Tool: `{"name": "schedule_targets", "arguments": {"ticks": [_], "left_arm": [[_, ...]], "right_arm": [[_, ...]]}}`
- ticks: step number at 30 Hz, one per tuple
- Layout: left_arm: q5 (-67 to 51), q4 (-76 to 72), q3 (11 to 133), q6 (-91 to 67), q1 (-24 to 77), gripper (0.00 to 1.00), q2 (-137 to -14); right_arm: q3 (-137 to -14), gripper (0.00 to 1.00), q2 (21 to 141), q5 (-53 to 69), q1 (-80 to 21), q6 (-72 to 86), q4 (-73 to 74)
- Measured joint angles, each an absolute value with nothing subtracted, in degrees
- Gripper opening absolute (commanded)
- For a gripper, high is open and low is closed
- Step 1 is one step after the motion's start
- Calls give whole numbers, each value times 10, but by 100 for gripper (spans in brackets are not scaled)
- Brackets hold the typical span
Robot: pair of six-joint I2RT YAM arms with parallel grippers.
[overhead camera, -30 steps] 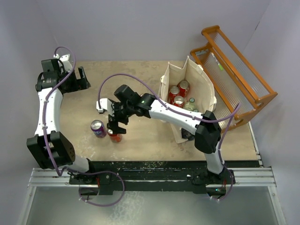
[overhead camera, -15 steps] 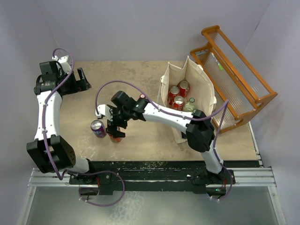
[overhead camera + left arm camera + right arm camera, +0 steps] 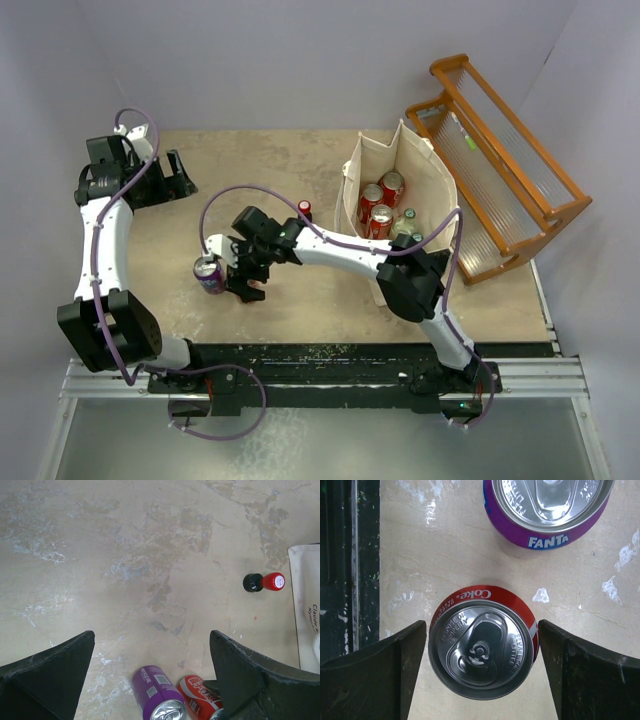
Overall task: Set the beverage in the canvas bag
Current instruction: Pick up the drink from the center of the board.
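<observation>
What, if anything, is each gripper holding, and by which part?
Nothing. The right gripper, jaws open, flanks the red Coke can without clamping it; the left gripper is open, empty.

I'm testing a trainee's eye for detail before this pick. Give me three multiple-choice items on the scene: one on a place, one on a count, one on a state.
1. Where is the Coke can?
A) in the canvas bag
B) on the table, between the fingers of the right gripper
C) on the orange rack

2. How many cans stand on the table outside the canvas bag?
A) one
B) four
C) two

3. The Coke can is:
A) upright and unopened
B) lying on its side
C) crushed flat

Answers:
1 B: the right wrist view shows a finger on each side of it.
2 C: only the Coke can and the purple Fanta can stand there.
3 A: its lid faces up with the tab flat.
</observation>
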State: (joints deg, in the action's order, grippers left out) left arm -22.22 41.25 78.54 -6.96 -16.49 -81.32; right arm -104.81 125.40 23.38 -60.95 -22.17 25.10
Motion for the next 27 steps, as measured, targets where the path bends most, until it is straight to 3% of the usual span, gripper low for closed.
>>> {"name": "schedule_targets", "arguments": {"ticks": [6,16,22,27], "left_arm": [[-226,413,780,-70,-165,99,-799],[-239,411,770,-68,-165,99,-787],[-268,389,769,-64,-159,99,-787],[-283,368,780,-64,-116,99,-800]], "right_arm": [[-1059,84,1256,233,-613,-211,241],[-1070,32,1258,231,-614,-198,241],[-1072,21,1242,218,-612,-196,272],[-1077,10,1162,216,-591,-203,337]]}}
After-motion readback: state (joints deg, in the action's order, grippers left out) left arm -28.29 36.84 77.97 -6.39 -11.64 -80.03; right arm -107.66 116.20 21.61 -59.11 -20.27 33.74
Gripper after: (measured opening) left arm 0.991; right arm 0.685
